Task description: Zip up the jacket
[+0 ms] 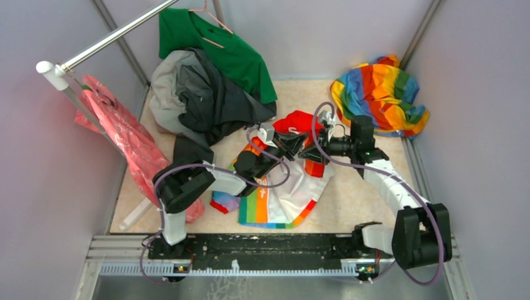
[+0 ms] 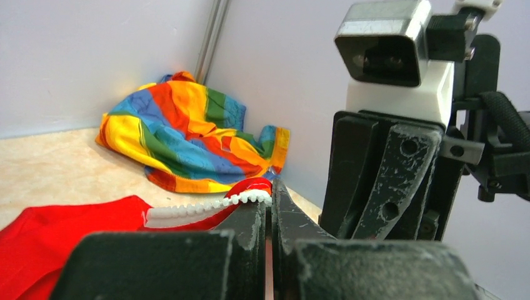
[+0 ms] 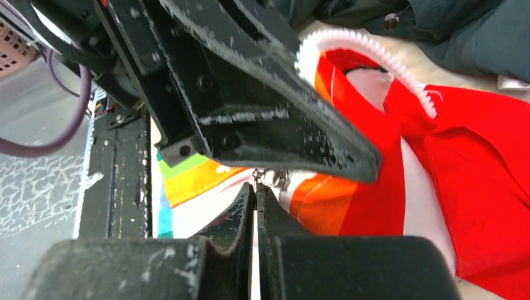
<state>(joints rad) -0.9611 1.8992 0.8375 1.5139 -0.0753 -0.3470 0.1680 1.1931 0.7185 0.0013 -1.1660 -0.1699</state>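
Both arms same build: left arm (image 1: 187,187) and right arm (image 1: 390,184) have chunky black joint housings with white shell links between, and each carries a lilac cable (image 1: 187,165) looped alongside. On left gripper (image 2: 271,190) and right gripper (image 3: 255,186) the fingers (image 2: 294,219) are matte black wedges, paint badly scuffed to grey at the edges, with round screw holes in the side plates. The wrist camera (image 2: 381,40) is a silver metal box on a white block, with a black braided lead beside it.
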